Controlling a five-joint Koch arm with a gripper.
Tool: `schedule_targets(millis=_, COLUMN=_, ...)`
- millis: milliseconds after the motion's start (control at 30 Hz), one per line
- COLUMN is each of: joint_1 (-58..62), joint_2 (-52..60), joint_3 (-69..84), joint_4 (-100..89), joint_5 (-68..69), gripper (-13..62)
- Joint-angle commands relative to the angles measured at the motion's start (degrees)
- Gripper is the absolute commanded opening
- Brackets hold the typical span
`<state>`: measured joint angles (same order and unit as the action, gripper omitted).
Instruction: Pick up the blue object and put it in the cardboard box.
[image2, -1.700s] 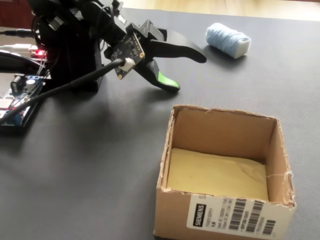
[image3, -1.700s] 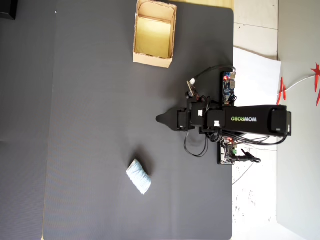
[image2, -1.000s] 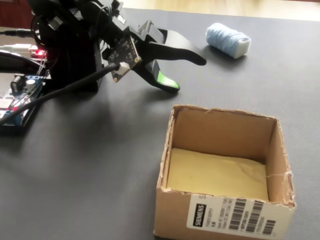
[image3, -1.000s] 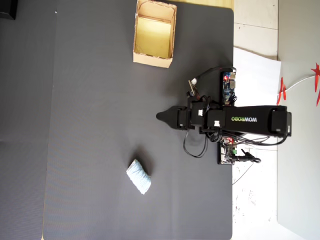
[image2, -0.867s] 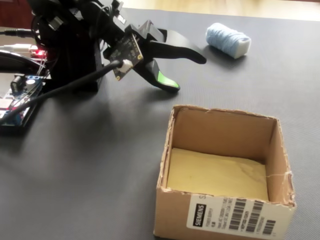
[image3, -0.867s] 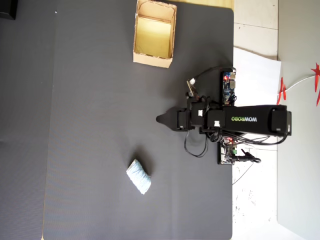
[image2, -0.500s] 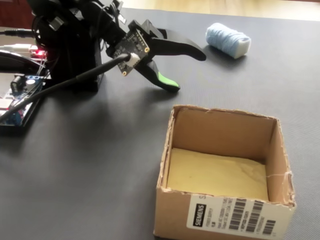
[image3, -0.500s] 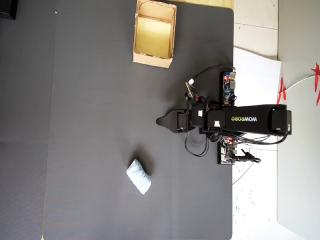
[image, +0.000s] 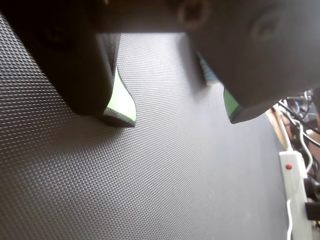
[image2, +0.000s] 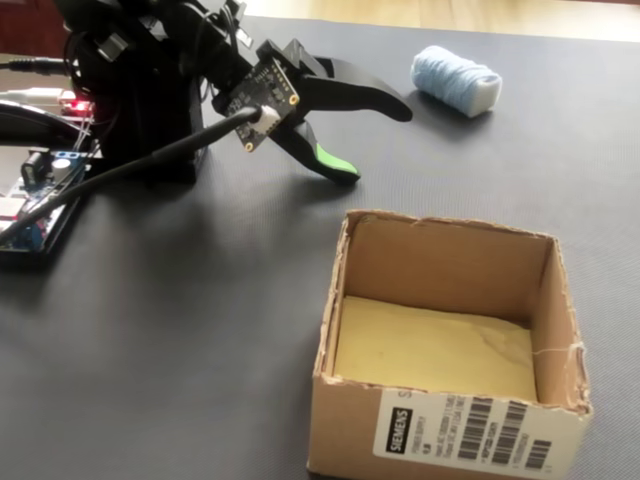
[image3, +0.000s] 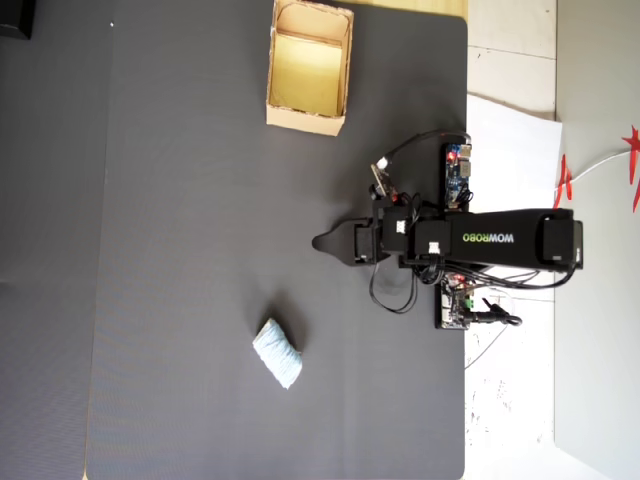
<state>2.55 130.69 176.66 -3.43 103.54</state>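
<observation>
Wrist view: jaws (image: 177, 117) parted, green-lined tips hanging just above the dark textured counter (image: 150, 190), nothing between them. A pale sliver at about 1 o'clock beside the right tip, too blurred to name. White power strip (image: 295, 185) at 4 o'clock.

Fixed view: jaws (image2: 375, 140) apart and empty, one black finger stretched toward 3 o'clock, the green-tipped one angled down toward the mat. Lump (image2: 455, 80) lying at 1 o'clock on the counter (image2: 180, 330), well apart from the fingertips. Box (image2: 450, 345) open and empty at 5 o'clock, barcode label on its near wall.

Overhead view: arm reaching in from 3 o'clock, jaws (image3: 325, 242) near centre. Lump (image3: 277, 353) at about 7 o'clock of the tips, well apart; box (image3: 309, 68) at 12 o'clock by the mat's far edge, on the opposite side of the arm.

Judged risks: tips riding low enough to drag on the mat during the swing to the lump; soft, rounded lump likely to roll or squash out if pinched off-centre or across its length; low carry on the way back liable to clip the box wall.
</observation>
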Motion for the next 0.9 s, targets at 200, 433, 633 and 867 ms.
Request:
schedule_targets(millis=200, joint_1=-4.9, joint_2=4.9, joint_3=-2.0, joint_4=5.8, joint_5=-1.4, gripper=34.5)
schedule_targets(millis=433, joint_1=-12.4, joint_2=4.7, joint_3=-9.4, joint_4=11.2, joint_5=-1.3, gripper=33.4)
schedule_targets(millis=633, joint_1=-16.5, joint_2=-0.6, joint_3=-22.1, joint_4=17.6, joint_5=-1.2, gripper=33.4)
schedule_targets(millis=867, joint_1=-21.5, joint_2=-12.7, joint_3=-38.7, joint_4=25.9, joint_5=-1.2, gripper=33.3)
